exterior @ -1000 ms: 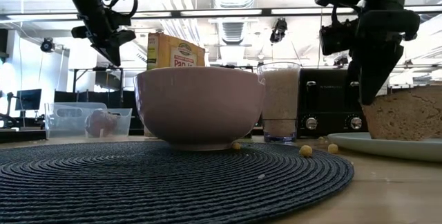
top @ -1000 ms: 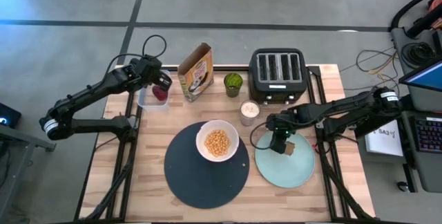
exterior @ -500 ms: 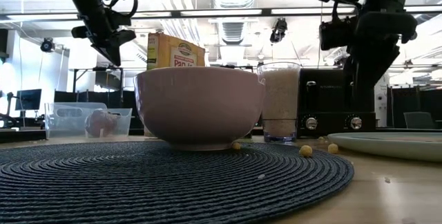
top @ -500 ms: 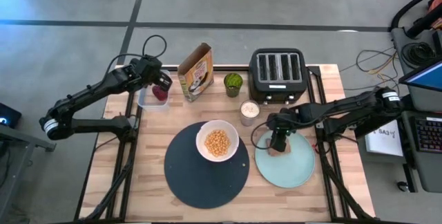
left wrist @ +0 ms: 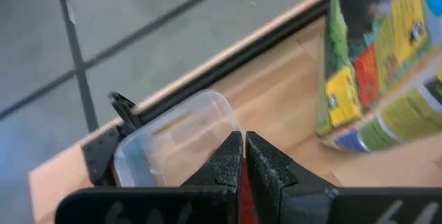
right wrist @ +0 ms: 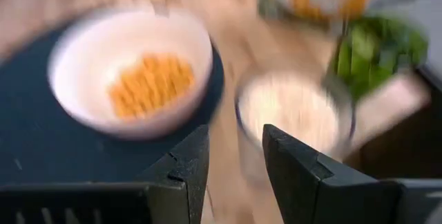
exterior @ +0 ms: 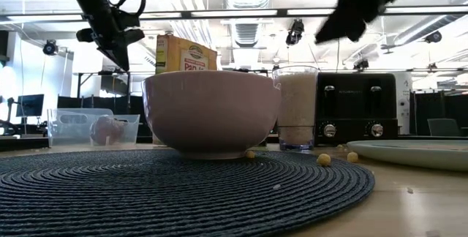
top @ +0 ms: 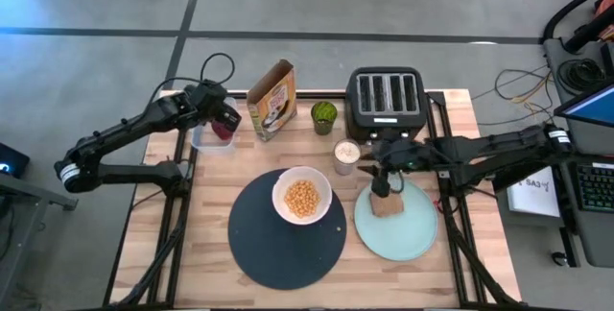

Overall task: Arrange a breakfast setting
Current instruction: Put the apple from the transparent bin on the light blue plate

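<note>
A white bowl of yellow cereal sits on the dark navy mat. To its right, the brown toast slice lies flat on the mint-green plate. My right gripper hangs open over the plate's far left rim, well above it in the low view, with nothing between its fingers. My left gripper is shut and hovers above the clear tub. In the tub lies the dark red food piece.
Along the far side stand a black toaster, a cereal box, a green cup and a glass of white liquid. A few cereal pieces lie loose by the mat's edge. Bare wood shows at the near corners.
My right gripper has let go of the toast, which stood upright on the plate and now lies flat on it. The gripper has then gone up and toward the far edge, near the glass.
</note>
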Available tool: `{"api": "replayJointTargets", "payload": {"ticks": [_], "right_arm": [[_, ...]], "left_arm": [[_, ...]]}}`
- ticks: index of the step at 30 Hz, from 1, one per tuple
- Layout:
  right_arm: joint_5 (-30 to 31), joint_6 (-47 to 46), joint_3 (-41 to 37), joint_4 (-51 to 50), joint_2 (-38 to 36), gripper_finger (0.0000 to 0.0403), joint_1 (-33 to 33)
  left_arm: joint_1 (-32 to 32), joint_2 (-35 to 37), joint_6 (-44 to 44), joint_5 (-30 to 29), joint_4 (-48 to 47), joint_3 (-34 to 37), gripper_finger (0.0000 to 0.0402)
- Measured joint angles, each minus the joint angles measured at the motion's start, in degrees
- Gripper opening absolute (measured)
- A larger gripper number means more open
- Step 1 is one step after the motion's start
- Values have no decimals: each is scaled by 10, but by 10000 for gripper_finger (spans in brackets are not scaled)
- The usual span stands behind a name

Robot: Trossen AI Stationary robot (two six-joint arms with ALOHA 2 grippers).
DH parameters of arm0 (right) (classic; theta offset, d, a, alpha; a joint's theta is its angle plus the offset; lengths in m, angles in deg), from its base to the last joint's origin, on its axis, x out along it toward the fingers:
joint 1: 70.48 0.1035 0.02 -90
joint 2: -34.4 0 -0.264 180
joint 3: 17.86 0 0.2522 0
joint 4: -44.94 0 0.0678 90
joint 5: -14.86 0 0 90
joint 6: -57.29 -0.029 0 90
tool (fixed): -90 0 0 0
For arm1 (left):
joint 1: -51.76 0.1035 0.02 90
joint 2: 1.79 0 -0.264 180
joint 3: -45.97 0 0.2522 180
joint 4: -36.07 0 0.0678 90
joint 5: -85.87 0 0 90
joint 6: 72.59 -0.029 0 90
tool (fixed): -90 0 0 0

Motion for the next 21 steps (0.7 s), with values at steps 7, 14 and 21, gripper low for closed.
{"api": "replayJointTargets", "payload": {"ticks": [7, 14, 21], "right_arm": [[-5, 93, -3, 106, -29, 113, 0], [-6, 188, -4, 167, -28, 107, 0], [-6, 256, -4, 175, -41, 111, -1]], "left_arm": [[-2, 0, 43, 21, -54, 0, 2], [-2, 0, 104, 21, -59, 0, 2], [-2, -7, 106, 21, -58, 0, 34]]}}
